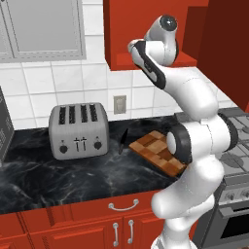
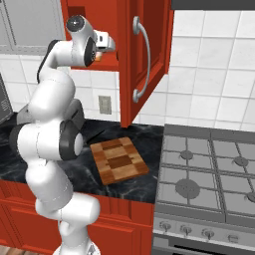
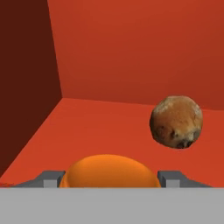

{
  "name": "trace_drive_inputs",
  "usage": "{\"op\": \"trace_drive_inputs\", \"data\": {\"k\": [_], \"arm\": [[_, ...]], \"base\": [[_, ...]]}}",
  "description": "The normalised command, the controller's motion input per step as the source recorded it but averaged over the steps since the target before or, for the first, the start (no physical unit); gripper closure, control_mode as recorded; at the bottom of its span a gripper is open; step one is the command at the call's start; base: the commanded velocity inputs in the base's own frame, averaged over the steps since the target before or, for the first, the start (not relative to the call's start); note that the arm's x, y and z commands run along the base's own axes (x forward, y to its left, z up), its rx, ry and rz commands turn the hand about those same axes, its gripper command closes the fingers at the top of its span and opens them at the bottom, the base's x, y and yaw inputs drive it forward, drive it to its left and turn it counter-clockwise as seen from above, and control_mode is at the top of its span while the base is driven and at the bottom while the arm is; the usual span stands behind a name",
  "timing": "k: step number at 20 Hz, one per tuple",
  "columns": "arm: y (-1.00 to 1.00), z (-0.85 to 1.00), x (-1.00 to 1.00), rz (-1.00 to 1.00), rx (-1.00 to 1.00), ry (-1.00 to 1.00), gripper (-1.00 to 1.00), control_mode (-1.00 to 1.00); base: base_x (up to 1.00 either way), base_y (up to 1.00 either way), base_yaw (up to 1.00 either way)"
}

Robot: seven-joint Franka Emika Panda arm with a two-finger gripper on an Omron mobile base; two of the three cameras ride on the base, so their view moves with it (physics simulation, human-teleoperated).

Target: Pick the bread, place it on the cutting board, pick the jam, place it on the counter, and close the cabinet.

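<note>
Orange jam (image 3: 108, 171) sits low centre in the hand view, between the gripper (image 3: 109, 178) fingers, which flank it closely; contact cannot be told. The bread (image 3: 176, 122) rests right of centre on the cabinet (image 3: 131, 52) floor.

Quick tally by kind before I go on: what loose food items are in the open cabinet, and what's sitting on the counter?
Bread: 1, on the cabinet shelf
Jam: 1, between the gripper fingertips
Toaster: 1, on the counter
Cutting board: 1, on the counter, nothing on it
Knife: 1, on the counter
Total: 5
</note>
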Motion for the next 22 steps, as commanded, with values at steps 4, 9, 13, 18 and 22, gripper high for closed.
{"op": "trace_drive_inputs", "data": {"k": [4, 9, 13, 18, 22], "arm": [[0.0, 0.0, -0.44, 0.0, 0.0, 0.0, 1.0, -1.0], [0.0, -0.01, -0.44, 0.0, 0.0, -0.01, 1.0, -1.0], [0.0, -0.09, -0.42, 0.0, 0.0, -0.03, 1.0, -1.0], [0.0, -0.17, -0.41, 0.0, 0.0, -0.02, 1.0, -1.0], [0.0, -0.2, -0.44, 0.0, 0.0, 0.0, 1.0, -1.0]], "base": [[0.0, 0.0, 0.0], [0.0, 0.0, 0.0], [0.0, 0.0, 0.0], [0.0, 0.0, 0.0], [0.0, 0.0, 0.0]]}}
